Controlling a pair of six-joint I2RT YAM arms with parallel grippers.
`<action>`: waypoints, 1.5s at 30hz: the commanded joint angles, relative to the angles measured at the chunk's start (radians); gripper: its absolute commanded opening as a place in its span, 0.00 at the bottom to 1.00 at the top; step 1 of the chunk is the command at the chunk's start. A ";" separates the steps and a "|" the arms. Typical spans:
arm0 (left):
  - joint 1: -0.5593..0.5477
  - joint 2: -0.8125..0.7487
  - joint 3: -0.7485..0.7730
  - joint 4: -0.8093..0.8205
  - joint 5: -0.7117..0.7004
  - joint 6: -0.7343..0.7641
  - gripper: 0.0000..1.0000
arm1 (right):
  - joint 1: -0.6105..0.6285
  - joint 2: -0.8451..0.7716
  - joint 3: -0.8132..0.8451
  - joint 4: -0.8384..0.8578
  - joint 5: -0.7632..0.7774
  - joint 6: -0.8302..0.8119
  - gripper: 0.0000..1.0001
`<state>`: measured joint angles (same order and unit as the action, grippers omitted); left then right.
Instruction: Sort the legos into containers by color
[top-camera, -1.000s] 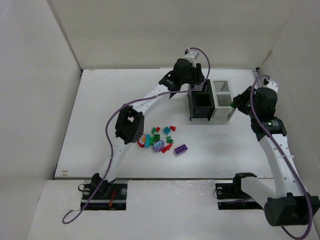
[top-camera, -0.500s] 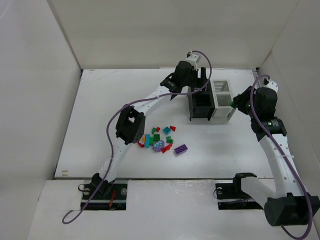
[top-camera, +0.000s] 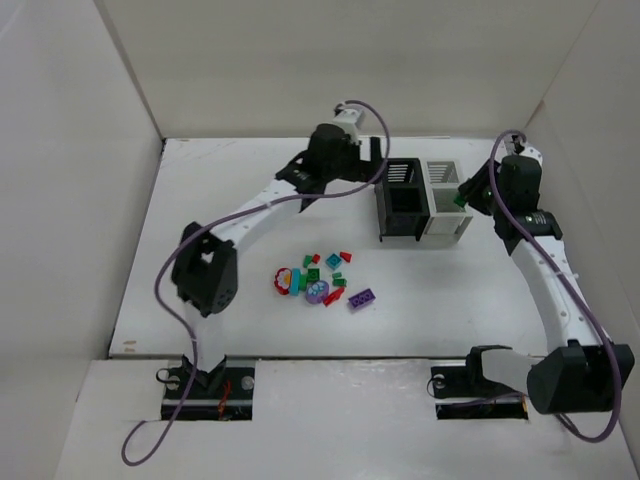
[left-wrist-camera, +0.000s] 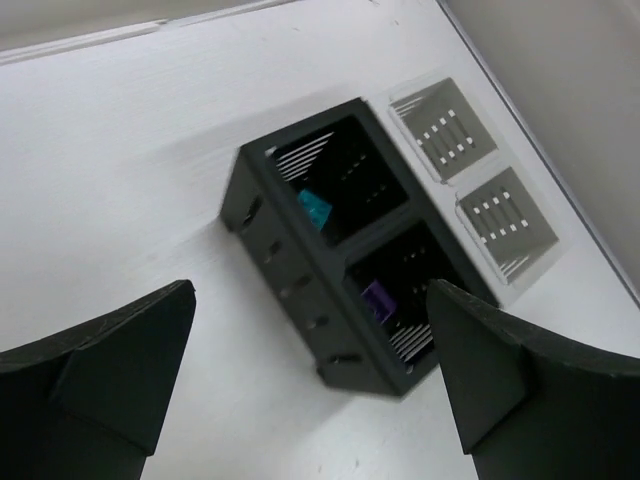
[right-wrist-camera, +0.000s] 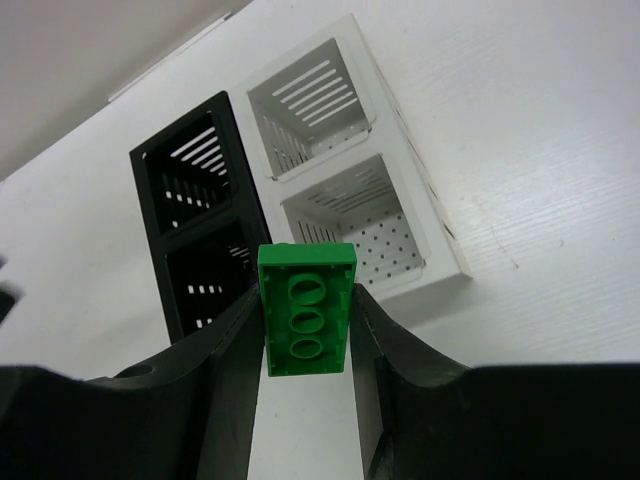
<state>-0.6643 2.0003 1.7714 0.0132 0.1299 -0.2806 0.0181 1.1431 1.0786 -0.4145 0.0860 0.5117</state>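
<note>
The black container (top-camera: 400, 208) and the white container (top-camera: 446, 200) stand joined at the back of the table. My left gripper (top-camera: 377, 165) hangs open and empty just left of the black one. The left wrist view looks down between the open left gripper (left-wrist-camera: 310, 300) onto the black container (left-wrist-camera: 290, 270), which holds a teal lego (left-wrist-camera: 315, 207) and a purple lego (left-wrist-camera: 377, 300). My right gripper (top-camera: 463, 194) is shut on a green lego (right-wrist-camera: 305, 310) at the white container's (right-wrist-camera: 340, 190) right side. Several loose legos (top-camera: 320, 280) lie mid-table.
The pile includes a purple brick (top-camera: 362, 297), a red one (top-camera: 346, 257) and a teal one (top-camera: 333, 261). White walls close in the table on the left, back and right. The left arm's elbow (top-camera: 205, 275) stands left of the pile.
My left gripper has opened wide and drawn back left from over the black container, its elbow swinging left. My right gripper has shifted slightly left and back, still holding the green lego.
</note>
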 joint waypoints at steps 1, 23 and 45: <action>0.098 -0.280 -0.268 0.091 -0.018 -0.072 1.00 | -0.007 0.061 0.079 0.092 -0.003 -0.013 0.22; 0.144 -0.690 -0.803 -0.075 -0.200 -0.247 1.00 | 0.094 0.409 0.188 0.154 0.285 -0.044 0.40; 0.144 -0.793 -1.030 -0.212 -0.197 -0.405 1.00 | 0.198 0.230 0.124 0.053 0.287 -0.032 0.75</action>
<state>-0.5217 1.2423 0.7879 -0.1505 -0.0551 -0.6052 0.1844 1.4532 1.2137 -0.3588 0.3897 0.4858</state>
